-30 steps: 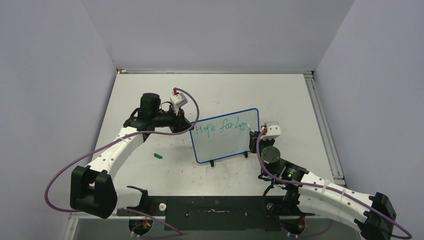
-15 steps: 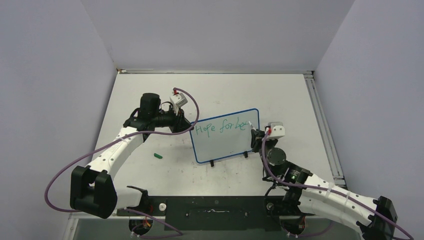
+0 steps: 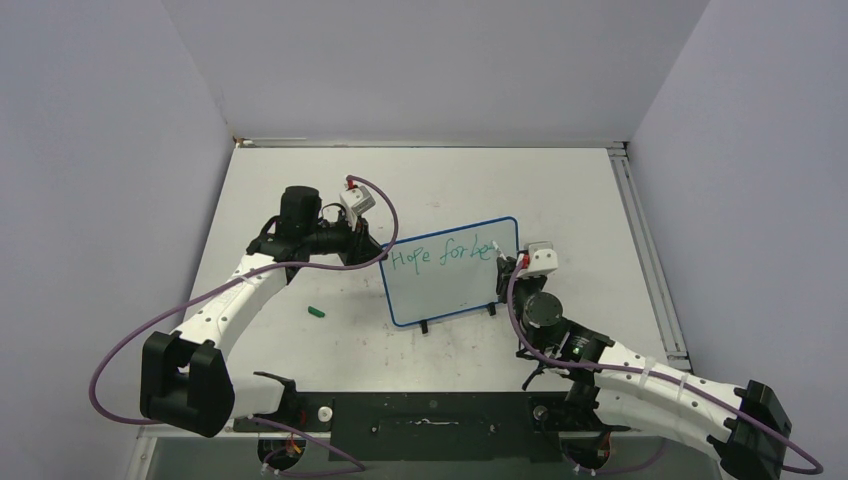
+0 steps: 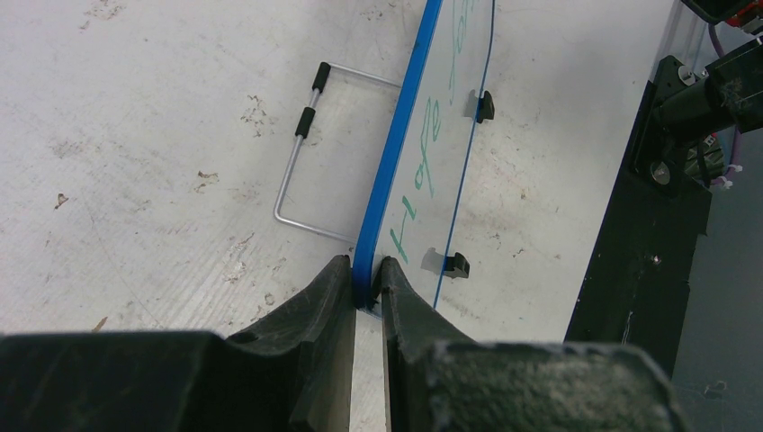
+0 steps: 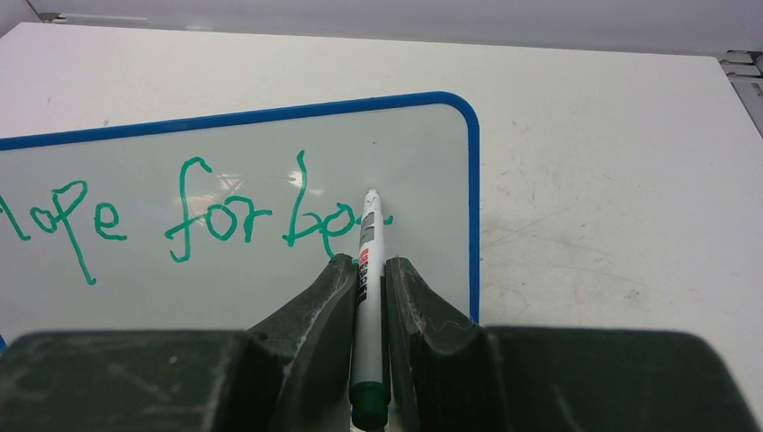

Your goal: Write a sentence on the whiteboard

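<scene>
Marker (image 5: 371,225) tip sits just right of the sentence (image 5: 225,220) end — right gripper (image 5: 364,267) clamps it. Left gripper (image 4: 365,267) pinches the whiteboard (image 4: 387,180) frame.

- "Hope for be", followed by a short trailing stroke, is written in green as the sentence (image 5: 187,216) on the whiteboard (image 5: 474,225).
- Small print is carried on the red label of the marker (image 5: 369,261); it cannot be read.
</scene>
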Available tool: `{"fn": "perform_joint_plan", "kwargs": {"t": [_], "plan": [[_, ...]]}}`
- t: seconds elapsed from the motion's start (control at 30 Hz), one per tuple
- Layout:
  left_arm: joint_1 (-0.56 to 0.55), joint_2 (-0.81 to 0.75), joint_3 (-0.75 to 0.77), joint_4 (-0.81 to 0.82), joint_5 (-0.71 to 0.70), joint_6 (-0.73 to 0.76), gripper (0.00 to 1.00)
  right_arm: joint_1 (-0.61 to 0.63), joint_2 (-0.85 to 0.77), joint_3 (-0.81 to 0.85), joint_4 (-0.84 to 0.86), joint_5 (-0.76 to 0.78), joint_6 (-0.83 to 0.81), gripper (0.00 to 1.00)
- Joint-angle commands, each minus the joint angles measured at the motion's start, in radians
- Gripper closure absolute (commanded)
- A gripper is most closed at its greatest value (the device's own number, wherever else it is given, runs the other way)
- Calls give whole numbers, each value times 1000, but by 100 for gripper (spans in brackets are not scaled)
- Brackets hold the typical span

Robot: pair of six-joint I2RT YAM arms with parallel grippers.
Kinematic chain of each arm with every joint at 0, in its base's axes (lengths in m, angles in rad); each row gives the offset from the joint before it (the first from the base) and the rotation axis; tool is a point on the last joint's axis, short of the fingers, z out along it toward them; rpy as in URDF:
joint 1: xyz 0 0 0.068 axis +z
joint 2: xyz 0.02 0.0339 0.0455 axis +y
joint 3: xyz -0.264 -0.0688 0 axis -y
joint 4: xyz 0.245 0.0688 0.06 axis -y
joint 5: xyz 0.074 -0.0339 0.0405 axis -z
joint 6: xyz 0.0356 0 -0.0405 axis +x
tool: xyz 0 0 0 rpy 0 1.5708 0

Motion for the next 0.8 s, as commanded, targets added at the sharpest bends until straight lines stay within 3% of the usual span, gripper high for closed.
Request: {"fn": "perform_joint_plan", "kwargs": {"t": [0.0,0.5,0.77], "plan": [[-3,13,11,-55,-43,39,100,9,-9,9,-23,20,42,95],[-3,14,10,-55,-43,39,100,25,2,-7,-194,38,208,95],[-3,16,11,-55,-44,37,100,32,-32,8,-175,111,154,95]]}}
